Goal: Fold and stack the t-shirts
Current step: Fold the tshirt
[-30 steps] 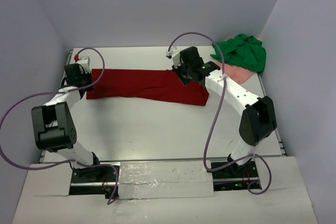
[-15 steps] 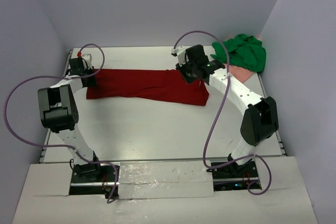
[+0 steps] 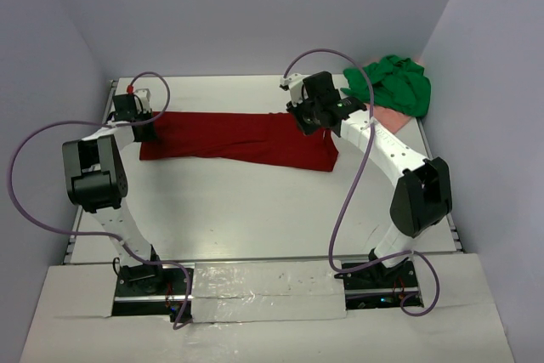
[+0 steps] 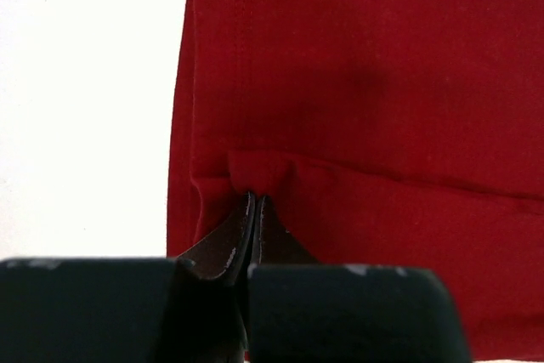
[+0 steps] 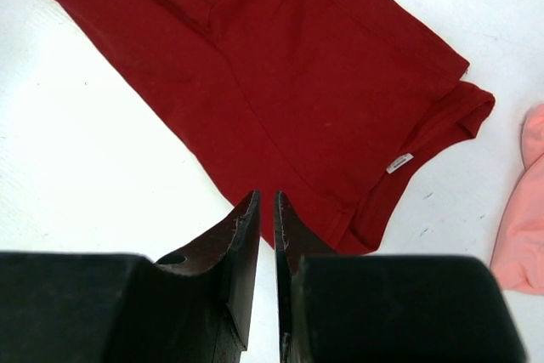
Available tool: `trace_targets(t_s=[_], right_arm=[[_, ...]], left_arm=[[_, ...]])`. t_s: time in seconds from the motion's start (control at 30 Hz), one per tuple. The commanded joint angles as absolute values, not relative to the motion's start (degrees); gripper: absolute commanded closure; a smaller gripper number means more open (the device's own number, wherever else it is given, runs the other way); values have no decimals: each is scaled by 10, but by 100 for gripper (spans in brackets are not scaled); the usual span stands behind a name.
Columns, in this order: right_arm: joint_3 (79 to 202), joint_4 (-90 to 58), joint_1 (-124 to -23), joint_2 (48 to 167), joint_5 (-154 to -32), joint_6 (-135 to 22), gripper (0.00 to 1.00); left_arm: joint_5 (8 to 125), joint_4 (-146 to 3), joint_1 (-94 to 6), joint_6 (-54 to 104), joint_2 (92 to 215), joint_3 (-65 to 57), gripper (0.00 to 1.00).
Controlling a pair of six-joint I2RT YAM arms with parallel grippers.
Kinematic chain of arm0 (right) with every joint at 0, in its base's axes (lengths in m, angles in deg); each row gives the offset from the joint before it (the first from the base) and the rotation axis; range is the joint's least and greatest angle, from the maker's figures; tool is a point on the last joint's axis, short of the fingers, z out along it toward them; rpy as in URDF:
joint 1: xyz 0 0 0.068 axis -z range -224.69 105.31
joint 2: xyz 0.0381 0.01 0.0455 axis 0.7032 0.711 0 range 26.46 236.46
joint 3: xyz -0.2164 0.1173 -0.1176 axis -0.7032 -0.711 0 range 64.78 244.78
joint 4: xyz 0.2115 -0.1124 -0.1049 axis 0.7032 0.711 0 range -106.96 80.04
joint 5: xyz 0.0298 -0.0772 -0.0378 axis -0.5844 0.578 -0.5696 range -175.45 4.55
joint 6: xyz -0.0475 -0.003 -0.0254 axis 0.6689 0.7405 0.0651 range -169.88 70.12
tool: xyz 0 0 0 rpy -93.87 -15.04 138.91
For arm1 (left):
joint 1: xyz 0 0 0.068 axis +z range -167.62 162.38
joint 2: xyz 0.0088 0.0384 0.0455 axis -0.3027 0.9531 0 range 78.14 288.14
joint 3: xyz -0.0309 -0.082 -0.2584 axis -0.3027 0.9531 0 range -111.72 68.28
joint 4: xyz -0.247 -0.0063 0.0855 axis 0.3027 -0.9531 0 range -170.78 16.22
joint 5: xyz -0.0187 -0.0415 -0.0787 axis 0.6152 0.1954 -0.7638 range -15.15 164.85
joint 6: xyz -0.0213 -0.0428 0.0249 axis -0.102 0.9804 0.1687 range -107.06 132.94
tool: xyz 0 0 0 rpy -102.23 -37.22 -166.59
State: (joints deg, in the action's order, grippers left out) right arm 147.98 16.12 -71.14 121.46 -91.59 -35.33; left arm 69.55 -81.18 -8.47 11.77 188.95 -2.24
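Left wrist: pinching the dark red t-shirt's edge in the clamped left gripper; right gripper barely parted, empty, over the other end. Best gripped there before lifting.

Left gripper pinches dark red t-shirt.

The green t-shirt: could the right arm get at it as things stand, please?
Probably yes. The right gripper hangs empty over one end of the dark red t-shirt, and the green t-shirt lies uncovered just beyond it, with only a pink cloth between them.
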Motion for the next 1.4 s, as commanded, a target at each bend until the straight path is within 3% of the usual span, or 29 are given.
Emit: trace_targets(t_s=[0.0,0.67,1.1,1.37], right_arm=[[1479,157,-707,1189,-924,-360,81],[1473,156,-707,1219,-935,-360,81],[1475,164,-707,1223,-948,-360,81],[1480,172,-708,1234,-957,-359,81]], left_arm=[[688,-780,-86,122,1870,-31,100],[788,-617,-86,171,1790,42,100],[792,-583,-98,157,1829,12,100],[860,-535,-116,153,1876,-32,71]])
